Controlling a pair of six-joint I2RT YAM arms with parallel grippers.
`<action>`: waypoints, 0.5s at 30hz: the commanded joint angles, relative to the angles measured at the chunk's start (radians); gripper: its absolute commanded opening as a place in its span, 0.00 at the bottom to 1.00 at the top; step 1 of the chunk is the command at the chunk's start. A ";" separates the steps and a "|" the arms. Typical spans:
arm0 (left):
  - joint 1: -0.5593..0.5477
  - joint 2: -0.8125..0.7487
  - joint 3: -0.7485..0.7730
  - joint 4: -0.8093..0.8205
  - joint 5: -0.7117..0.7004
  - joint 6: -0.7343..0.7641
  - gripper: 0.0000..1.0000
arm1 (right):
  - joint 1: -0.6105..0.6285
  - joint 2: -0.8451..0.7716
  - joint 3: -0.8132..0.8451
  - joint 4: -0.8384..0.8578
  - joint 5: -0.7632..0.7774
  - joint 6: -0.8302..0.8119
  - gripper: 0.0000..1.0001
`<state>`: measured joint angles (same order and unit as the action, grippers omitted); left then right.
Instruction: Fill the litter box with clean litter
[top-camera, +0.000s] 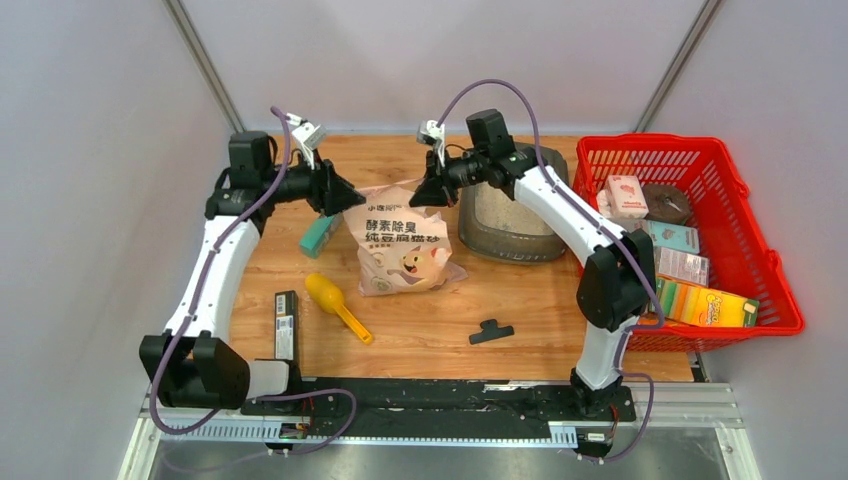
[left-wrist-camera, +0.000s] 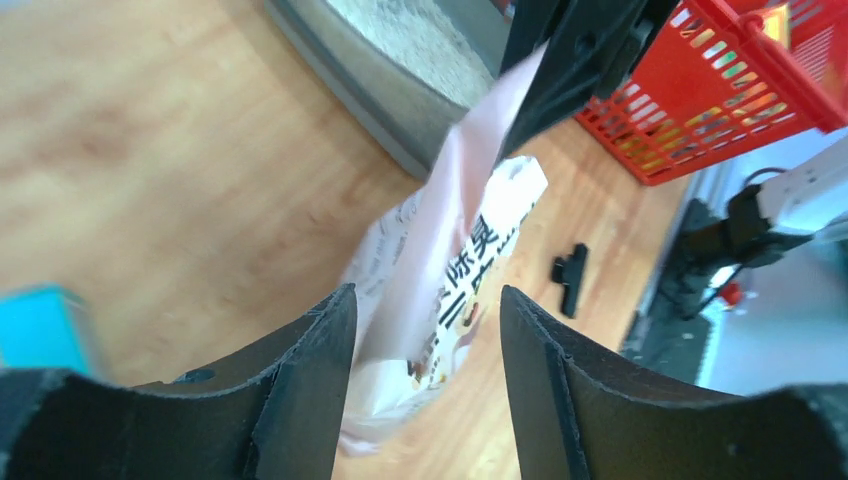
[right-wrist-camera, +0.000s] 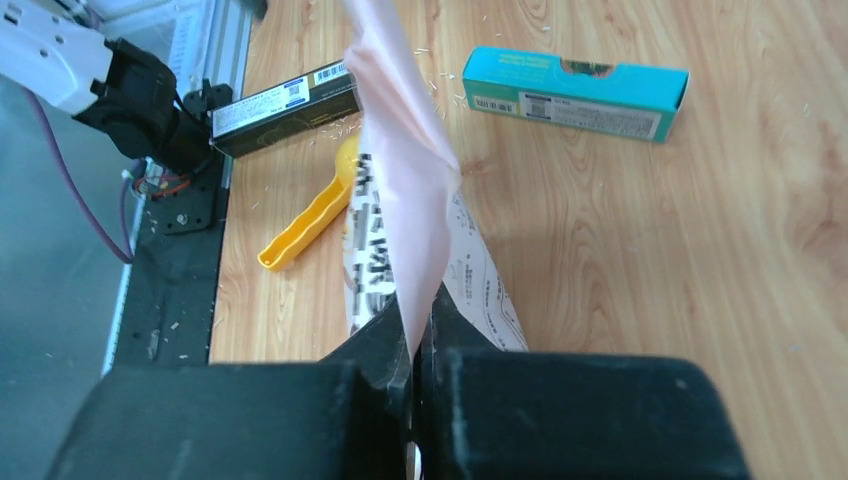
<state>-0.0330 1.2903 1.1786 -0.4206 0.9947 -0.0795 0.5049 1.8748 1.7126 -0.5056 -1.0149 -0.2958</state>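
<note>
The dark grey litter box (top-camera: 478, 238) stands at the back centre with pale clean litter (top-camera: 510, 208) inside; it also shows in the left wrist view (left-wrist-camera: 385, 95). The pink-white printed bag (top-camera: 400, 248) stands left of the box. My right gripper (top-camera: 428, 190) is shut on the bag's top edge, seen in the right wrist view (right-wrist-camera: 418, 310) pinching the pink film (right-wrist-camera: 400, 150). My left gripper (top-camera: 345, 198) is open at the bag's other top corner; the film (left-wrist-camera: 440, 260) lies between its spread jaws (left-wrist-camera: 427, 305), nearer the left finger.
A yellow scoop (top-camera: 335, 302), a teal box (top-camera: 320, 235), a black box (top-camera: 286, 322) and a black clip (top-camera: 490, 331) lie on the wooden table. A red mesh basket (top-camera: 760, 240) with several packages stands at the right, close to the litter box.
</note>
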 joint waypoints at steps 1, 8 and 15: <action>-0.010 -0.008 0.263 -0.352 -0.024 0.591 0.63 | 0.056 -0.120 0.047 0.002 0.032 -0.155 0.00; -0.154 0.075 0.395 -0.695 -0.132 1.003 0.64 | 0.073 -0.131 0.065 -0.008 0.050 -0.204 0.00; -0.278 0.095 0.365 -0.667 -0.229 1.060 0.64 | 0.084 -0.132 0.088 0.002 0.052 -0.190 0.00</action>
<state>-0.2661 1.3758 1.5490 -1.0435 0.8211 0.8608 0.5762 1.7966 1.7245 -0.5789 -0.9344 -0.4652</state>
